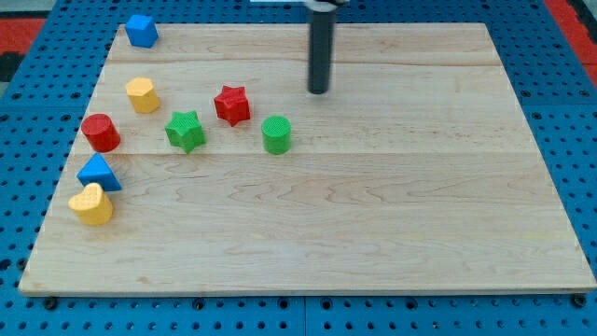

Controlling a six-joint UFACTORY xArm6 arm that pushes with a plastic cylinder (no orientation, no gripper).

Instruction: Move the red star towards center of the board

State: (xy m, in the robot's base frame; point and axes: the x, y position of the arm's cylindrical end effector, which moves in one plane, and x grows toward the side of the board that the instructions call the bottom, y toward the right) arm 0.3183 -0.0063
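Tool is my tip (319, 91), bare rod touching nothing, on worktop (392, 215), near red star (232, 105), to its right

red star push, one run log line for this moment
tip: right of red star, apart | green star lower left of it | green cylinder lower right | star left of center

Rod upright, entering from view's top; my tip (319, 91) down on board.

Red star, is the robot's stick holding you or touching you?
Nothing is held. My tip stands apart from the red star, toward the view's right and slightly higher, touching no block.
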